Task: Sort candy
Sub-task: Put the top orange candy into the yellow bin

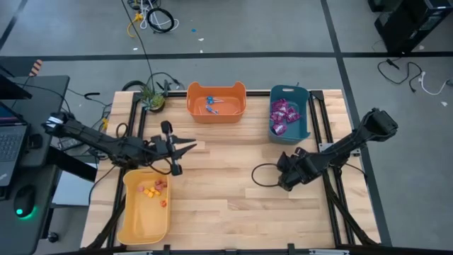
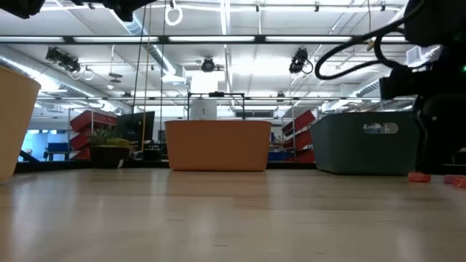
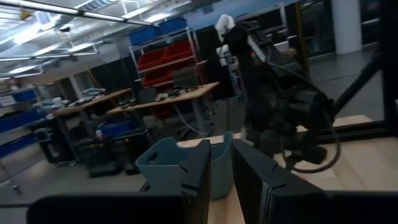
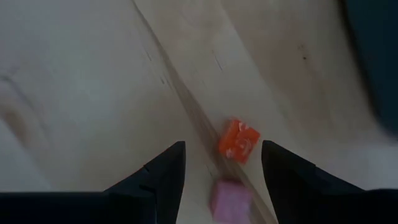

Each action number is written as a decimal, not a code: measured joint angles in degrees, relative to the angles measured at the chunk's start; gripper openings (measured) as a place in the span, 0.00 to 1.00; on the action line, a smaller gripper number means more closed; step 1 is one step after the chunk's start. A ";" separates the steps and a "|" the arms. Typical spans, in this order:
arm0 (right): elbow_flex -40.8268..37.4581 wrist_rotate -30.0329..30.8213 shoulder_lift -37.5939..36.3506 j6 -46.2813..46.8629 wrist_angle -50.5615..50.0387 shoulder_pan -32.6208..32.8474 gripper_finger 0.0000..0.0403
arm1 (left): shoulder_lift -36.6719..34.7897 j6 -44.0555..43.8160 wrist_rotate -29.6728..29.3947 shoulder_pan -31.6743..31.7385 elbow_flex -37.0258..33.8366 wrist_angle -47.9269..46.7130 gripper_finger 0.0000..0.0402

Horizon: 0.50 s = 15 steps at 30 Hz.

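Over orange candy, right fingers spread.

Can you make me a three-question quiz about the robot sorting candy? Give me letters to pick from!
1. Where are the shiny purple candy packets?
A. in the orange plastic bin
B. in the teal plastic bin
C. in the yellow plastic bin

2. What colours are the two small wrapped candies between the right hand's fingers?
A. green and white
B. blue and black
C. orange and pink

3. How is the right hand?
A. open over the candies
B. shut on a lollipop
C. resting inside a bin

Answers:
1. B: the high view shows the purple pile inside the teal plastic bin.
2. C: the right wrist view shows an orange candy and a pink candy on the wooden table.
3. A: its fingers stand apart on either side of the candies.
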 joint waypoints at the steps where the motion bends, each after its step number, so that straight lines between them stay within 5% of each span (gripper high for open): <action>1: -0.89 0.00 0.00 -0.03 1.48 -0.33 0.49 | 0.00 -0.02 0.18 0.55 0.00 -0.26 0.17; 15: -8.30 -1.91 -3.80 3.36 8.21 -3.20 0.47 | 0.13 -1.50 5.11 2.75 0.00 -2.57 0.17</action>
